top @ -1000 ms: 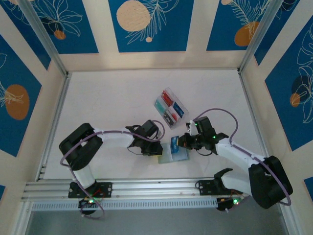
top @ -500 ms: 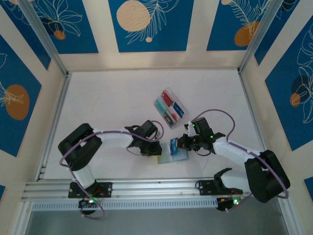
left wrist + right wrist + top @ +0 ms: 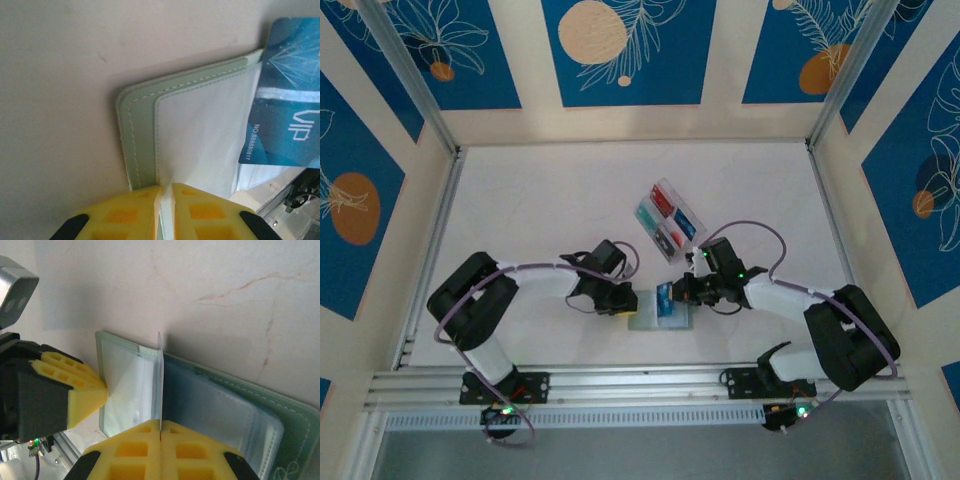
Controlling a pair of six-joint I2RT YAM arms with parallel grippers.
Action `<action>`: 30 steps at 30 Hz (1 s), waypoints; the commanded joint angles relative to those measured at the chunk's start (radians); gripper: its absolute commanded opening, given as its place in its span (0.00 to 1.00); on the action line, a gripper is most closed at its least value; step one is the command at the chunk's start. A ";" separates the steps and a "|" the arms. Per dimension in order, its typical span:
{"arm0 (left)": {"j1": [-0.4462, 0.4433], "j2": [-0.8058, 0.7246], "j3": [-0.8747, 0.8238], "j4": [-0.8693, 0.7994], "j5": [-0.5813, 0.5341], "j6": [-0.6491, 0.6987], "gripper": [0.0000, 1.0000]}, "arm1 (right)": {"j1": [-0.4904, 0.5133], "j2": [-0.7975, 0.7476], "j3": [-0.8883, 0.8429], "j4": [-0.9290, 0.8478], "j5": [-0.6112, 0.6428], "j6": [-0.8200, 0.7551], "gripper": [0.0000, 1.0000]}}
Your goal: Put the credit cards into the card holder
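Left wrist, sage-green stitched card holder (image 3: 137, 140), teal VIP card (image 3: 285, 115)

We have swung both arms leftward. The card holder (image 3: 653, 321) has slid the same way, dragged by its edge pinched in our left gripper (image 3: 625, 303). The teal-blue card (image 3: 664, 298) clamped in our right gripper (image 3: 678, 293) moved along above it.

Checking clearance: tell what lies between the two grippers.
Top external view: the open card holder and a blue card lie between left gripper and right gripper.
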 commanded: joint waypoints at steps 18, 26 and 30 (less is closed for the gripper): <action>0.052 -0.007 -0.056 -0.085 -0.036 0.035 0.15 | 0.024 0.086 0.034 0.125 -0.057 0.078 0.00; 0.051 -0.015 -0.068 -0.082 -0.035 0.033 0.15 | 0.018 0.097 0.039 0.173 -0.111 0.117 0.00; 0.052 -0.026 -0.073 -0.085 -0.036 0.033 0.15 | 0.021 0.123 0.048 0.155 -0.095 0.098 0.00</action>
